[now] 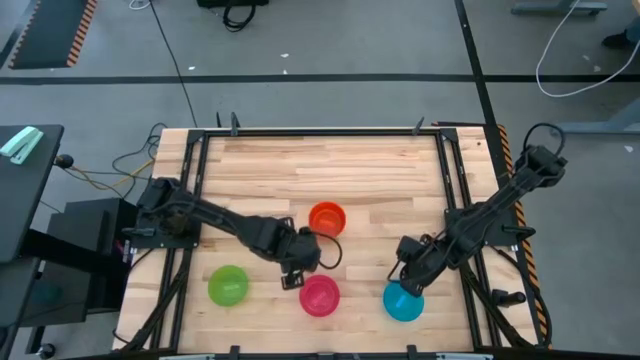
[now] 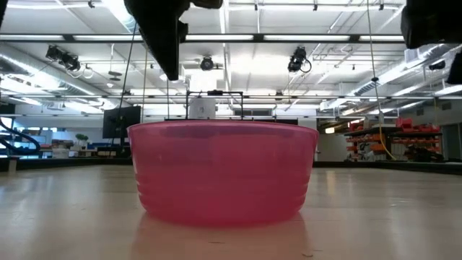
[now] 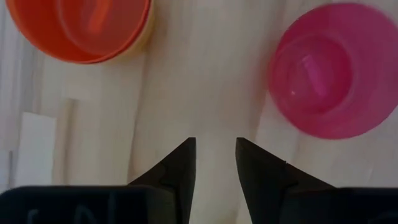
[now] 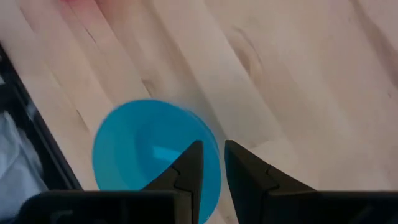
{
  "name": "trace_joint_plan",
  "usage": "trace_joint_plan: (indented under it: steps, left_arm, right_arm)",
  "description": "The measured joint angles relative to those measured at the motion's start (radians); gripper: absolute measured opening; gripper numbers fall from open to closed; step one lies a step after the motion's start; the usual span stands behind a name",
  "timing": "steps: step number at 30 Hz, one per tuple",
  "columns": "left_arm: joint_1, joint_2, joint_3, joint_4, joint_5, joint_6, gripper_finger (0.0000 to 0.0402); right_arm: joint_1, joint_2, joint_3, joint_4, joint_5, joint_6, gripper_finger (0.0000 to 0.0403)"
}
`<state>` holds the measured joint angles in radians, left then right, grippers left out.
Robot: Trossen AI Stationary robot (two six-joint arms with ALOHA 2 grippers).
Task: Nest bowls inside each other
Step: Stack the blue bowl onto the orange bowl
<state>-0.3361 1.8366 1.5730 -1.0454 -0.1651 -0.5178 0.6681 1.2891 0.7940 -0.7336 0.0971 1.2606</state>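
Note:
An orange bowl stands mid-table; a yellowish edge shows under its rim. A green bowl, a magenta-pink bowl and a blue bowl stand upright along the near edge. No purple bowl shows. My left gripper is open and empty above bare wood, between the orange bowl and the magenta-pink bowl. My right gripper is open with a narrow gap, above the blue bowl's far rim and not touching it.
A black frame runs round the wooden tabletop, with cables at the left edge. Bare wood lies across the far half of the table. In the low view the magenta-pink bowl stands close before the camera.

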Motion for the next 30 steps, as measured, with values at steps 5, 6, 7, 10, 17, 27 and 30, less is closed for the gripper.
trace_joint_plan:
  steps: [5,6,7,10,17,27,30]
  left_arm:
    - [-0.022,0.002,0.000,0.064,-0.019,-0.104,0.0116]
    - [-0.027,0.002,0.000,0.078,-0.020,-0.119,0.0115]
    - [-0.031,0.002,0.000,0.091,-0.020,-0.132,0.0114]
    - [-0.049,0.002,0.000,0.127,-0.028,-0.158,0.0112]
    - [-0.073,0.003,0.000,0.179,-0.090,-0.226,0.0116]
    - [-0.077,0.004,0.000,0.189,-0.112,-0.300,0.0111]
    - [-0.077,0.005,0.000,0.189,-0.118,-0.313,0.0114]
  right_arm:
    - [0.055,0.022,0.000,0.000,-0.003,0.025,0.0075]
    - [0.068,0.022,0.000,0.000,-0.003,0.030,0.0075]
    - [0.081,0.022,0.000,0.000,-0.003,0.036,0.0075]
    - [0.122,0.022,0.000,-0.001,-0.003,0.066,0.0075]
    - [0.176,0.022,0.000,-0.092,-0.003,0.117,0.0075]
    - [0.180,0.060,0.000,-0.103,-0.019,0.068,0.0075]
    - [0.180,0.103,0.000,-0.055,-0.037,0.030,0.0075]
